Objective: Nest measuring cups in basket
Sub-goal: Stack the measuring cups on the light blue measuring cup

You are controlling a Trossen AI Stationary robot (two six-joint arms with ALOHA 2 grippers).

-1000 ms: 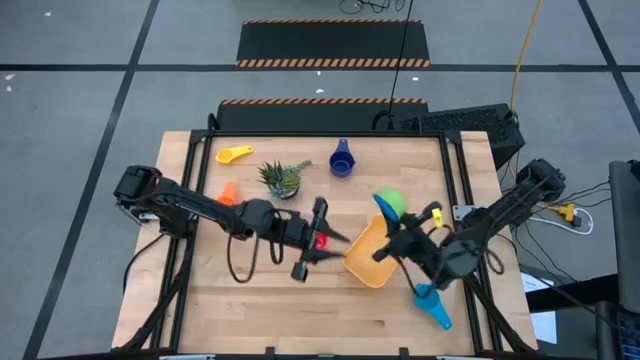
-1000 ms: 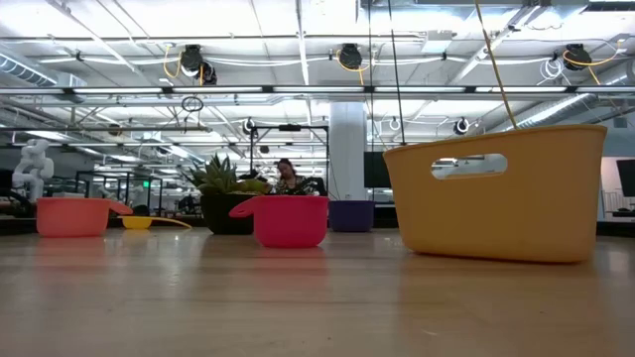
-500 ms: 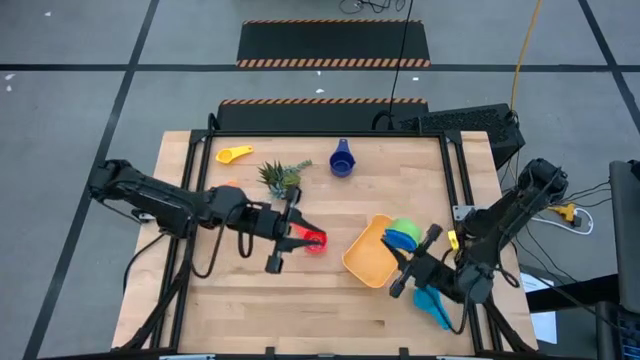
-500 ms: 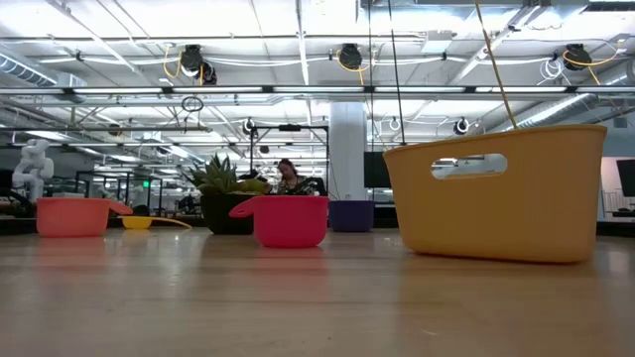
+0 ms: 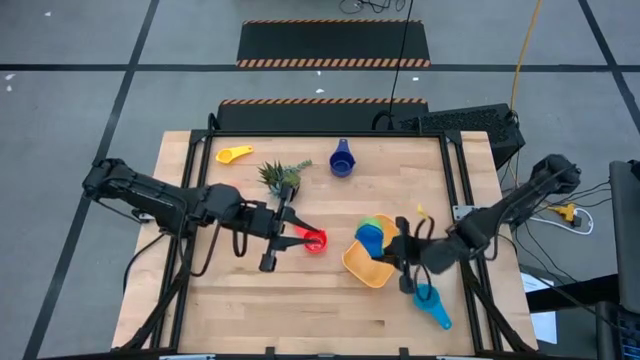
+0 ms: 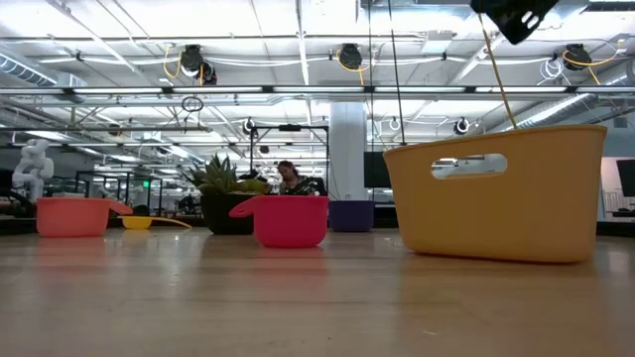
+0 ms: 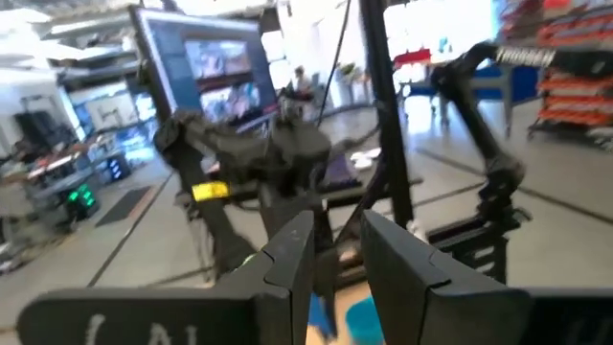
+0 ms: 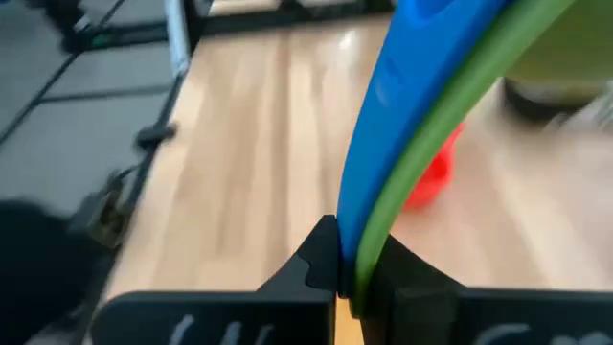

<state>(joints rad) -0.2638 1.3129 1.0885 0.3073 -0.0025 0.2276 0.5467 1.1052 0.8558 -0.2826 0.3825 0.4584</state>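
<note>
- Bare wood along the near edge of the table (image 5: pixel 300 320), open to reach across
- Potted plant (image 5: pixel 281 177) crowds the far left beside the left arm (image 5: pixel 180 205)
- Basket (image 5: pixel 362 262) and right arm (image 5: pixel 480 225) block the right

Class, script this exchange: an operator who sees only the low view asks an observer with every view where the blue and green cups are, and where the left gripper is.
Operator: On the low view I see the basket and the red cup. Where are the blue and green ones?
Observer: The right gripper is shut on the rims of the nested blue and green cups, above the basket.
Operator: And the left gripper?
Observer: The high view shows the left gripper high above the table, on the side away from the basket.
</note>
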